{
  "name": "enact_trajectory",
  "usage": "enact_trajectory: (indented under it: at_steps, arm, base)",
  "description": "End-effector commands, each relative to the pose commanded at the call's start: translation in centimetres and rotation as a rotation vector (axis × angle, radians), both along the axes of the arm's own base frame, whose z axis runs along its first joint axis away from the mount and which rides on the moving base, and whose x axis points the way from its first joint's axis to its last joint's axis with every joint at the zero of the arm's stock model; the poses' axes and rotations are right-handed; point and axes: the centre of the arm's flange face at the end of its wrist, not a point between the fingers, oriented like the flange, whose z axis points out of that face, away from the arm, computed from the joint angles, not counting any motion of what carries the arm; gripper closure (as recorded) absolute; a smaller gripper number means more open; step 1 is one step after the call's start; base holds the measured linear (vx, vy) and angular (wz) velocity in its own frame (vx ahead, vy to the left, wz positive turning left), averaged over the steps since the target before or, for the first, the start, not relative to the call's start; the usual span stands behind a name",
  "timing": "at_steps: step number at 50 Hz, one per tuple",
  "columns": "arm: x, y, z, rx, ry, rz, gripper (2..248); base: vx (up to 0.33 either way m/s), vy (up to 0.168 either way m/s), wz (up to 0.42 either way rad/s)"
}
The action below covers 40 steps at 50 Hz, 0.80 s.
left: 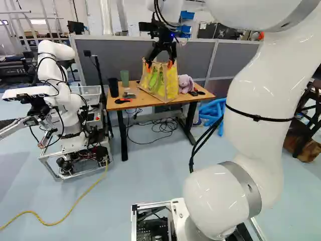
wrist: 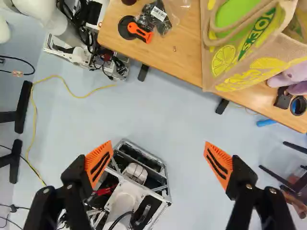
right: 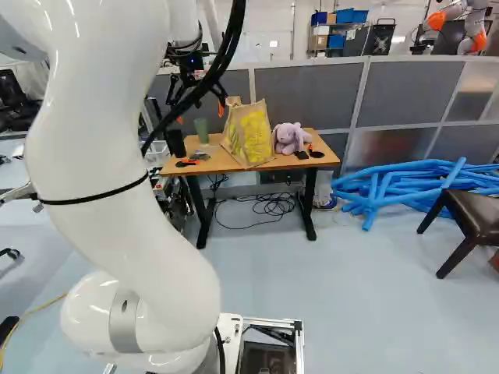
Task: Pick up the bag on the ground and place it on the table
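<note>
At the upper middle of the left base view, the gripper (left: 159, 65) hung pointing down, fingers spread wide, near the bag (left: 164, 85) upright on the table (left: 142, 103).

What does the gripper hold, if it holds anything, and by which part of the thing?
Nothing is held. The gripper is open, its fingers wide apart, and the bag stands on the table.

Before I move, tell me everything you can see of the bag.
The bag stands upright on the table, a lower corner at its near edge. It looks like coarse tan woven fabric with yellow and green fruit prints and cord handles. A purple plush toy sits close beside it. The open claw does not grip it.
</note>
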Motion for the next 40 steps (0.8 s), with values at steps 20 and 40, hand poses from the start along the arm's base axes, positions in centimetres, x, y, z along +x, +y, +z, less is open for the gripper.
enact_trajectory:
  at_steps: [20,40]
  arm:
    - [-0.5,-0.9,-3.4,0.01,-0.085,-0.06,3]
    - [-1.7,-2.0,-7.6,0.025,-0.193,-0.13,3]
  base:
    - [0.0,0.0,0.0]
    - [0.0,0.0,0.0]
